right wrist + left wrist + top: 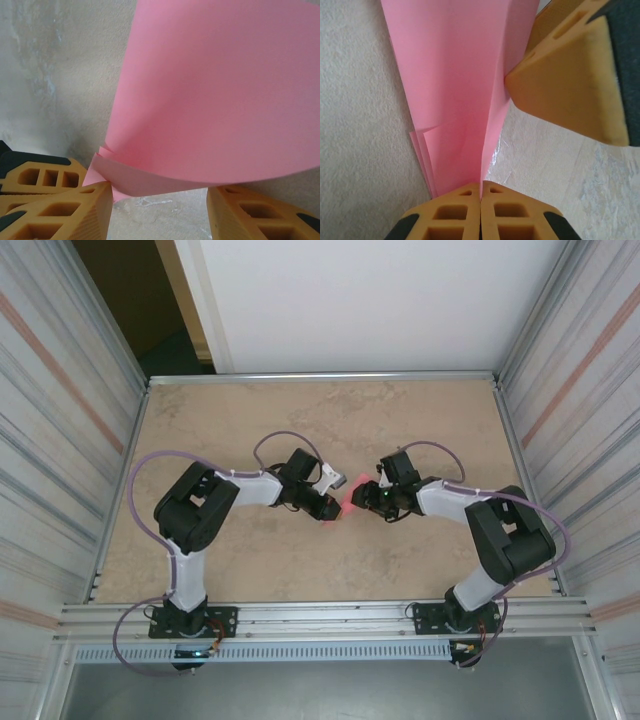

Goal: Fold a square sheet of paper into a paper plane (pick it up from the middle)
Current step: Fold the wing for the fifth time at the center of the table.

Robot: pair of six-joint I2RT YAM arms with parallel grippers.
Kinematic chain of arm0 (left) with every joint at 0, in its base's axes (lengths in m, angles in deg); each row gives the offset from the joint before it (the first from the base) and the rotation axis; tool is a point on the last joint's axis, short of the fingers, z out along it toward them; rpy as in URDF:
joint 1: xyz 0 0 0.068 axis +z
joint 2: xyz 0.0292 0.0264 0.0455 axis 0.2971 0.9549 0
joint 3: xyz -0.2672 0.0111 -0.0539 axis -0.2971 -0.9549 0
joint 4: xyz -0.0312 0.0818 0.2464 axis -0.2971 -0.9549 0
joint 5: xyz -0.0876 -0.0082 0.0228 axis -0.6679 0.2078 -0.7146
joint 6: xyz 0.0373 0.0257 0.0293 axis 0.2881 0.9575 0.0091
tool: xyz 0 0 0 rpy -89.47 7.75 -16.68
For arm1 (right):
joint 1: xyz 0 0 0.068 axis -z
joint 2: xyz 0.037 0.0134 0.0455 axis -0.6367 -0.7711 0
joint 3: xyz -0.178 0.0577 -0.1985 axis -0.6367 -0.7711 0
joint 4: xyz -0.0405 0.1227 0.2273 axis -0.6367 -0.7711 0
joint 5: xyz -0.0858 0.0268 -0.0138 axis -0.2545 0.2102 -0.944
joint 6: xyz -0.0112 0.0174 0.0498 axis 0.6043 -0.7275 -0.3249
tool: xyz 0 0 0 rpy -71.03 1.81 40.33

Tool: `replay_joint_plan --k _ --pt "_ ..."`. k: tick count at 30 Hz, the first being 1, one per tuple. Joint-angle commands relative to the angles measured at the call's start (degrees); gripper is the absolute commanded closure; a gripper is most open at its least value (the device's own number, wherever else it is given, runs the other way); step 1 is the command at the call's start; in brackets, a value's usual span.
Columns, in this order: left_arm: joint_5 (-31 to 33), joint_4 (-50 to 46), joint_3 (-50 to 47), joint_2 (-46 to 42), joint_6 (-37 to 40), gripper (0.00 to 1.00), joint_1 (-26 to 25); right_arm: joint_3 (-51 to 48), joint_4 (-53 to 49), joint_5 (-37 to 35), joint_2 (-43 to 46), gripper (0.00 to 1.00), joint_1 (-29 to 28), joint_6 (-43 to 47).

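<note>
Left fingers (450, 215) pinch the creased pink paper (460, 90) by its fold; right fingers (260, 215) stand apart either side of it. Light and floppy, it looks best gripped along the stiffer crease.

Beige, marbled surface (300, 410) across the middle of the frame, with pale veins running through it. Thin metal frame (320, 376) along its far edge. Corrugated grey wall (50, 420) on the left, ribbed, with a faint reddish stripe; matching corrugated wall (590, 390) on the right. Plain white panel (380, 300) at upper centre, behind the surface. Dark opening (140, 310) at upper left, just beside the panel. Aluminium rails (320, 618) along the lower part of the frame, slotted grey strip (320, 652) just below them. Soft, even light throughout. Up close in the wrist views, the same mottled beige, finely grained.
</note>
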Motion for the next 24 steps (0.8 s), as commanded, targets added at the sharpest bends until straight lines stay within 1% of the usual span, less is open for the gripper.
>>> replay_joint_plan --k 1,6,10,13,17,24 --pt "-0.3 -2.3 0.4 1.6 -2.7 0.91 0.9 1.8 -2.4 -1.7 -1.6 0.49 -0.5 -0.6" --pt "-1.8 -1.2 -0.1 2.5 -4.8 0.92 1.8 2.0 -1.1 -0.2 -2.0 0.49 -0.5 -0.5" --pt "-2.4 -0.2 -1.0 2.9 -5.9 0.92 2.3 -0.1 1.7 0.8 0.1 0.48 -0.4 -0.1" --pt "-3.0 0.7 -1.5 3.4 -6.6 0.92 2.6 -0.9 1.8 0.5 1.0 0.49 -0.4 0.3" --pt "-3.5 1.1 -1.7 4.1 -7.2 0.93 2.7 0.3 0.0 0.1 -0.9 0.52 -0.4 0.6" --pt "-3.7 1.1 -1.8 4.2 -7.3 0.92 2.8 3.9 -3.8 -2.4 -5.3 0.52 -0.8 -0.6"
